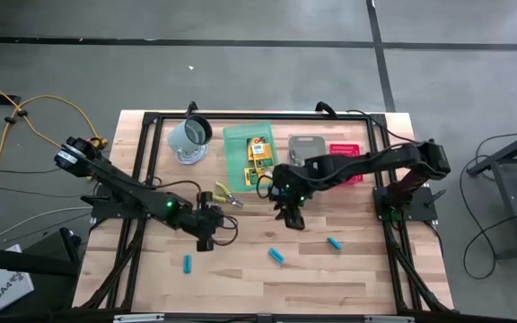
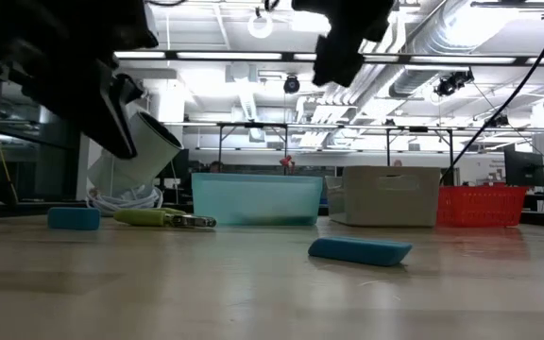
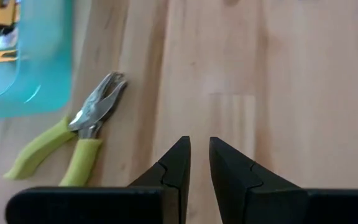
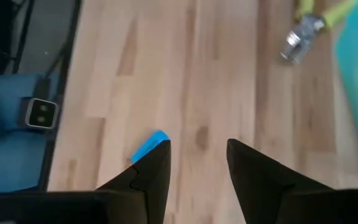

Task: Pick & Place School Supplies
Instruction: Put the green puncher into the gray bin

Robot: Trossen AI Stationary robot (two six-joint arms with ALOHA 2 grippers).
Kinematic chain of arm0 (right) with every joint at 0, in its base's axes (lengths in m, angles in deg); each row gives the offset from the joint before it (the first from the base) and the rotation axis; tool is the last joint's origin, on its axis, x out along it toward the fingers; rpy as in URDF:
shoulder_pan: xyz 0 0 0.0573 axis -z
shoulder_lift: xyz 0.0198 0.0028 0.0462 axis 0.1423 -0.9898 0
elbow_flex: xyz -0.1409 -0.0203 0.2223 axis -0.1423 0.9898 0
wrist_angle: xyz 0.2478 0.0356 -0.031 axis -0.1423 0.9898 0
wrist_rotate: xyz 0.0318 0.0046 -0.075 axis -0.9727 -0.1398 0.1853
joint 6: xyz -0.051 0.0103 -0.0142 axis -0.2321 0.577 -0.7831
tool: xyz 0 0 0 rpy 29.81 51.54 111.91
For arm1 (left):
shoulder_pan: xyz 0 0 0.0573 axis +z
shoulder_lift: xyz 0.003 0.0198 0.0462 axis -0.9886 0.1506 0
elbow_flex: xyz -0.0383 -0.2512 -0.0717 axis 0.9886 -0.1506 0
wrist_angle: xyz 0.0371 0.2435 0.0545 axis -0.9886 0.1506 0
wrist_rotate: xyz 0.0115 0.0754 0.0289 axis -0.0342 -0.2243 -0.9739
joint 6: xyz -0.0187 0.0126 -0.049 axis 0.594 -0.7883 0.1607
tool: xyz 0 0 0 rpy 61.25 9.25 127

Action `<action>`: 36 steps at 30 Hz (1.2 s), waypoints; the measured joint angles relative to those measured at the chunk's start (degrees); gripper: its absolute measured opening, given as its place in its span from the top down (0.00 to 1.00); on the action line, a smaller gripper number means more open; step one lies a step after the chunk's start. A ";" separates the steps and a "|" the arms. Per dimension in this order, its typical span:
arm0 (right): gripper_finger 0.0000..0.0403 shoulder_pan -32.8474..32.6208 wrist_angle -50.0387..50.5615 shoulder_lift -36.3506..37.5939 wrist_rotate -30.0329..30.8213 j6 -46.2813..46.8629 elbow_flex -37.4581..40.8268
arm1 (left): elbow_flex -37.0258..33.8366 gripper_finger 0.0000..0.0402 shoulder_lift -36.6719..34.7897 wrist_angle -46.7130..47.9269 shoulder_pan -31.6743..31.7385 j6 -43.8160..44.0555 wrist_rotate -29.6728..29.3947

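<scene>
The right pincer's finger (image 4: 151,171) hides part of a cyan-blue piece (image 4: 146,147).

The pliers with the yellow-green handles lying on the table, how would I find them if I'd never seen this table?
Start at the green tray at the back of the table. Just in front of its left corner, on the bare wood, lie the pliers, near the left gripper. They're the only thing with a shiny metal nose and two yellow-green handles; the little pieces nearby are plain blue.
</scene>
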 joint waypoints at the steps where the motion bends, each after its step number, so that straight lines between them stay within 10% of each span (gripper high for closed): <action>1: 0.63 -0.72 -0.84 0.00 0.01 0.00 0.00 | 0.00 0.87 0.00 0.85 0.47 -0.38 0.02; 36: 0.63 -13.22 -3.59 -0.02 0.04 4.79 0.02 | -0.02 0.67 4.50 8.29 19.79 -24.14 9.93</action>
